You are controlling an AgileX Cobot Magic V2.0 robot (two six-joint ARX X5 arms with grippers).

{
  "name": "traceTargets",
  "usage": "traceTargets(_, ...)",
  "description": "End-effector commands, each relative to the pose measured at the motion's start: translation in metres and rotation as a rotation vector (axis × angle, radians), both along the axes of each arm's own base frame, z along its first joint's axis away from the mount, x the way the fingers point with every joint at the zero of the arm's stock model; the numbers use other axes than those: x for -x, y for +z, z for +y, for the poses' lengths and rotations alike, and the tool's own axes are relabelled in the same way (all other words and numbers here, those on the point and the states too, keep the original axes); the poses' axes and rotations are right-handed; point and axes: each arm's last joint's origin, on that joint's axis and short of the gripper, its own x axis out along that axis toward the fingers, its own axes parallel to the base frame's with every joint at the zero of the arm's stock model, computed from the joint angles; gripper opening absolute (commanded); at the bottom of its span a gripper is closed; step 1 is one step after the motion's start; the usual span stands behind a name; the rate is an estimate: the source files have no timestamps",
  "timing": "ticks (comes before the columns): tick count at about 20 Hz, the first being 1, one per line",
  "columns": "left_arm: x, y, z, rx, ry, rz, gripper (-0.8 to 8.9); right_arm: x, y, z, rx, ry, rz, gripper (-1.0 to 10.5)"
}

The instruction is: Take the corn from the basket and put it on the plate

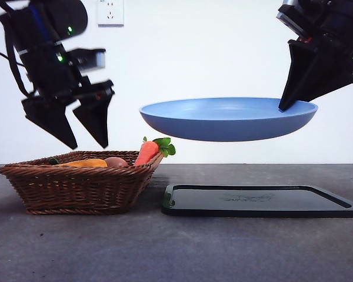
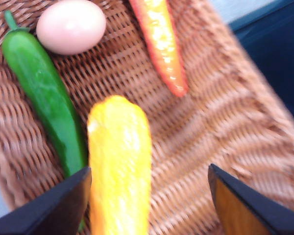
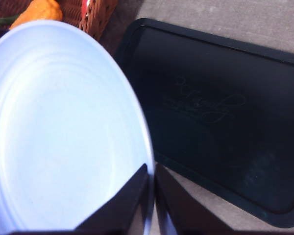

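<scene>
The left pincer (image 1: pixel 85 141) is hanging open over the corn (image 2: pixel 120 161) in the basket (image 1: pixel 76 188). The right pincer (image 3: pixel 152 196) is pinching the plate (image 1: pixel 223 120), holding it above the tray (image 1: pixel 259 202).

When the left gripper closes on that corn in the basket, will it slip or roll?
The corn looks glossy and tapered, so it may slip toward its narrow end. It seems rigid, probably light. Rounded, it could roll against the green cucumber in the basket. The left gripper straddles it, open.
</scene>
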Motion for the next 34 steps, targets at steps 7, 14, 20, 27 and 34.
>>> traceTargets(7,-0.024,-0.034,-0.01,-0.043,-0.04,0.024,3.76,-0.003,0.003,0.001,-0.005,0.012,-0.017,0.0)
traceTargets(14,-0.026,-0.045,-0.012,-0.053,-0.039,0.055,2.82,-0.003,0.003,0.001,-0.002,0.015,-0.02,0.0)
traceTargets(20,-0.025,-0.044,-0.013,-0.044,-0.024,0.068,2.03,-0.004,0.003,0.0,0.001,0.013,-0.022,0.0)
traceTargets(27,-0.016,0.004,-0.012,0.062,-0.036,0.001,2.03,-0.002,0.0,-0.002,0.04,-0.008,0.01,0.0)
traceTargets(34,0.013,0.046,-0.019,0.377,-0.189,0.067,2.03,-0.008,-0.016,-0.001,0.072,-0.011,0.084,0.0)
